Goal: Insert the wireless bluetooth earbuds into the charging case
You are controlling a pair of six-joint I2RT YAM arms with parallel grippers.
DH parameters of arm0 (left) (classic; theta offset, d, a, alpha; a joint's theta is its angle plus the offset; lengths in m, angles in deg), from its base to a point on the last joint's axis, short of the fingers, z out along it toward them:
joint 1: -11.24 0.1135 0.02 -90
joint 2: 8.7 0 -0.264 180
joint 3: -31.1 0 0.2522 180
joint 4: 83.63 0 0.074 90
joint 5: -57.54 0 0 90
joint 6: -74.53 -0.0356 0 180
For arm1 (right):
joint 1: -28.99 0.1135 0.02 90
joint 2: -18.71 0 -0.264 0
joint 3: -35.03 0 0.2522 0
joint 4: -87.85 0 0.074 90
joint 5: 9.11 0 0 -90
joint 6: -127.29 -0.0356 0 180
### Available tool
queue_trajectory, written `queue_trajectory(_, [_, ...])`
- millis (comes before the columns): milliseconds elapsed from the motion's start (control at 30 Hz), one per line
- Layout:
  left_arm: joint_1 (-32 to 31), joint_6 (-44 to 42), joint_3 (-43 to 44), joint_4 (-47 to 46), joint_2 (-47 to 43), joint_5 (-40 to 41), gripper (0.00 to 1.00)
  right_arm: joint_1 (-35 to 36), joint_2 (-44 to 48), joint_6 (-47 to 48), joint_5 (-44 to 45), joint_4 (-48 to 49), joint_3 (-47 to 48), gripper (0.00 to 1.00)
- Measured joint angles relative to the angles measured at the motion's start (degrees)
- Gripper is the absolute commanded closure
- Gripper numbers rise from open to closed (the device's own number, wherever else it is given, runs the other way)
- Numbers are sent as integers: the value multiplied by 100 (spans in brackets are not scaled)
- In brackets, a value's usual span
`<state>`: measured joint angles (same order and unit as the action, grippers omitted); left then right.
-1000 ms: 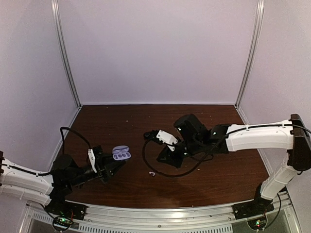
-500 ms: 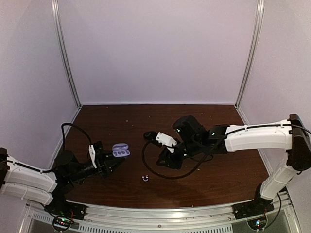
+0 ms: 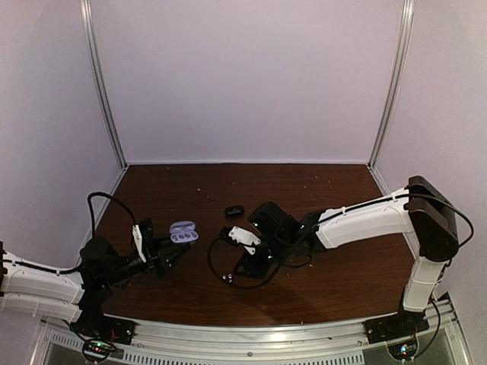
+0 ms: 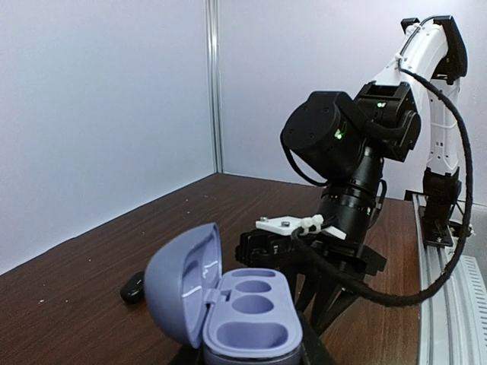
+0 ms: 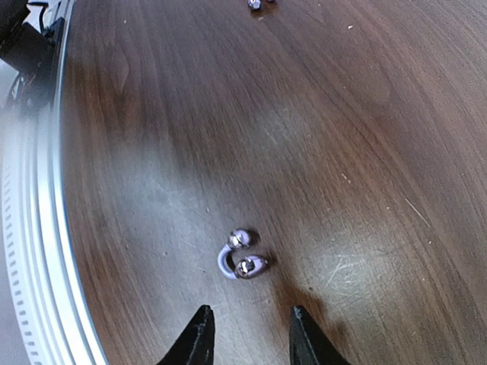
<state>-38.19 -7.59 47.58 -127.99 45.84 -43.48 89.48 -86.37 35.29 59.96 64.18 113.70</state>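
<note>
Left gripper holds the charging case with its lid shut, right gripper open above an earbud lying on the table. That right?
Wrong on the lid: it is open, not shut. The left wrist view shows the charging case with it swung back, both wells empty. The rest is right: left gripper holds the case, right gripper open above an earbud on the table.

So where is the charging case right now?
In the top view the charging case is on the left side, lid open, gripped by the left gripper; a small black object lies on the table to its right.
</note>
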Motion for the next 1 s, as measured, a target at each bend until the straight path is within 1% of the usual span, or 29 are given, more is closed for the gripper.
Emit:
queue_trajectory(200, [0,-2,-9,-4,98,37,100,120,-234,-575,-2,181,223,68])
queue_trajectory(300, [0,-2,-9,-4,140,37,100,184,-409,-800,72,170,356,68])
queue_trajectory(433, [0,-2,-9,-7,140,52,100,284,-586,-1008,326,74,501,68])
queue_trajectory(700, [0,-2,-9,-9,140,79,99,501,-929,-1178,907,-184,730,71])
queue_trajectory(933, [0,-4,-9,-28,188,81,99,540,-944,-1281,1241,-345,728,80])
queue_trajectory(1000, [0,-7,-9,-37,232,79,100,538,-944,-1305,1309,-358,728,81])
